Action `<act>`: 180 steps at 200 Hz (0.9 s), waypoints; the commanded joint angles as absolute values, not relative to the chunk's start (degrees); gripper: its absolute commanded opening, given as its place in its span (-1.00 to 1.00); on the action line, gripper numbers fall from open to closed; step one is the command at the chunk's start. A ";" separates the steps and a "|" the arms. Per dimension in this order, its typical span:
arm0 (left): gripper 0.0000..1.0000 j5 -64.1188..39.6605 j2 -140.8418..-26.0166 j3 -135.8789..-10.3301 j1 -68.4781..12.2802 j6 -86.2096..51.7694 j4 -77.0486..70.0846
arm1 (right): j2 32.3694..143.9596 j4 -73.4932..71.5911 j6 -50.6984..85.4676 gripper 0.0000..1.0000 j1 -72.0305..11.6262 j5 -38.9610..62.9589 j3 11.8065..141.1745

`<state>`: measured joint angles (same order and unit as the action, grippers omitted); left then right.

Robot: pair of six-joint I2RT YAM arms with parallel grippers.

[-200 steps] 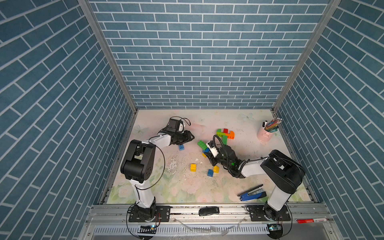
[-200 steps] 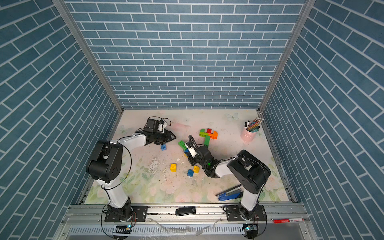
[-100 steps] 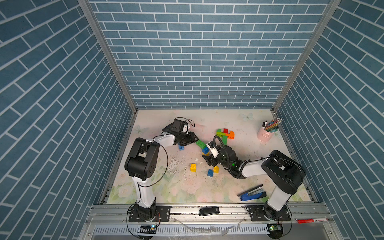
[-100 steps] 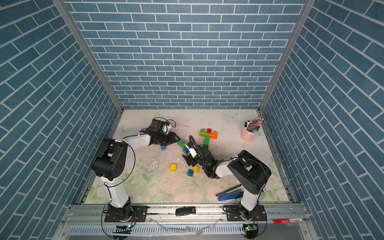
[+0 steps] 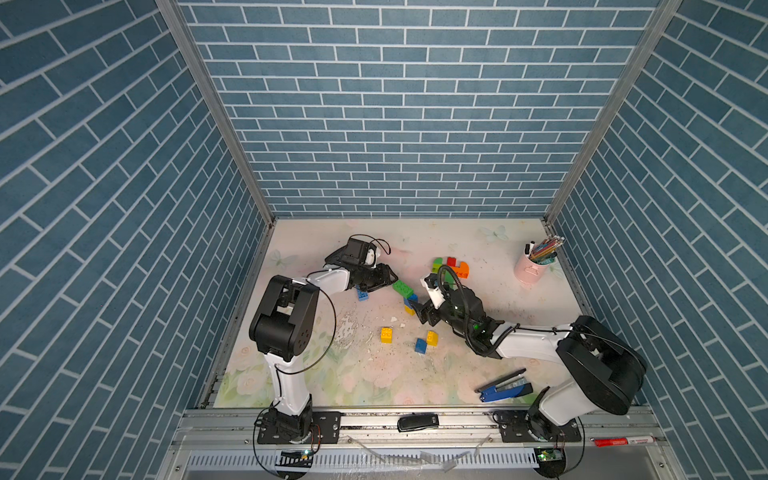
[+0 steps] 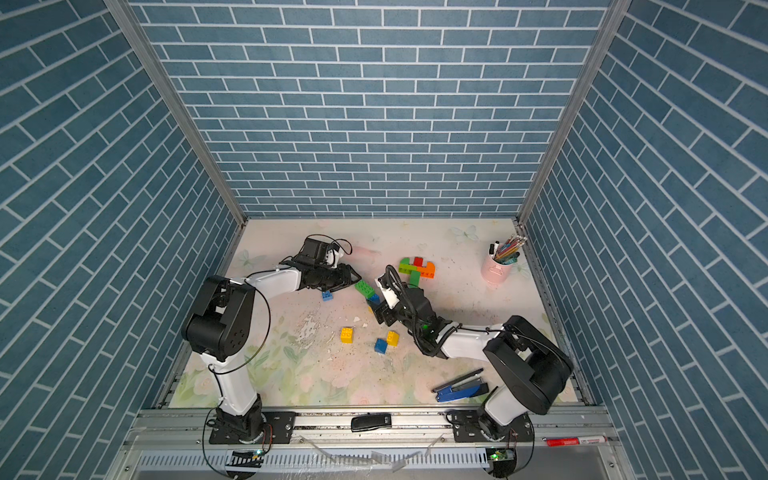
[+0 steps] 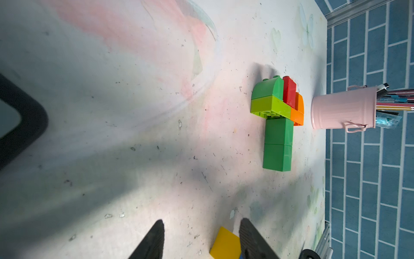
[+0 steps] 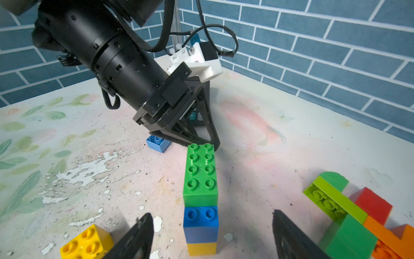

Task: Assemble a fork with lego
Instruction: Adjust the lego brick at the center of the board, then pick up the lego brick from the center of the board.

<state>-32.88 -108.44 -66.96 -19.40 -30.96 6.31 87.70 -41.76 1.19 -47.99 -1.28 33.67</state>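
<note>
A stepped stack of lego stands mid-table: a long green brick [image 8: 200,175] on a blue one [image 8: 200,222], which sits on a yellow one [image 8: 201,247]. My right gripper [image 8: 210,237] is open, its fingers wide apart on either side of the blue and yellow end without touching it. My left gripper [image 5: 390,278] is open and holds nothing; its tips rest at the far end of the green brick [image 5: 402,287]. A fork-head piece [image 5: 451,266] of green, lime, red and orange bricks lies behind. In the left wrist view a yellow brick [image 7: 225,244] lies beside one finger.
Loose bricks lie in front: two yellow [image 5: 386,334] [image 5: 432,338], a blue [image 5: 421,345], and a light blue one [image 5: 362,294] under the left arm. A pink pen cup [image 5: 530,270] stands back right. A blue stapler [image 5: 505,386] lies front right.
My right gripper has opened and let go of the brick stack, which now stands on the table. My left gripper has moved right, up to the green brick's end.
</note>
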 commanded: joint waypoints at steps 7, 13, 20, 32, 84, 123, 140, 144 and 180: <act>0.11 -35.04 -107.34 -67.41 -20.10 -29.58 6.26 | 85.73 -39.47 0.35 0.66 -48.16 -5.81 33.08; 0.12 -35.14 -107.31 -67.34 -20.21 -29.53 6.31 | 85.65 -39.57 0.42 0.66 -48.10 -6.22 33.07; 0.12 -35.32 -107.23 -67.26 -20.30 -29.40 6.38 | 85.54 -39.64 0.52 0.66 -48.15 -6.59 33.00; 0.11 -35.39 -107.14 -67.06 -20.26 -29.38 6.35 | 85.47 -39.53 0.89 0.67 -48.17 -7.08 33.05; 0.12 -35.95 -106.53 -67.23 -20.30 -28.93 6.63 | 84.25 -38.18 2.59 0.69 -48.08 -9.99 33.61; 0.20 -32.86 -105.75 -67.73 -20.17 -27.96 8.63 | 82.00 -32.08 5.63 0.90 -48.07 -13.09 36.17; 0.27 -30.22 -105.06 -68.45 -19.83 -27.10 10.63 | 80.56 -24.09 8.66 0.97 -48.08 -16.03 39.71; 0.28 -29.44 -104.83 -68.61 -19.78 -26.95 11.10 | 80.26 -22.17 9.04 0.98 -48.03 -16.50 40.56; 0.37 -22.84 -101.74 -68.45 -18.29 -25.56 14.60 | 78.19 -9.52 13.89 0.97 -48.08 -18.88 46.57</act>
<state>-28.88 -105.10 -67.26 -19.46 -27.68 10.57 80.79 -20.34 8.58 -47.99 -15.22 42.94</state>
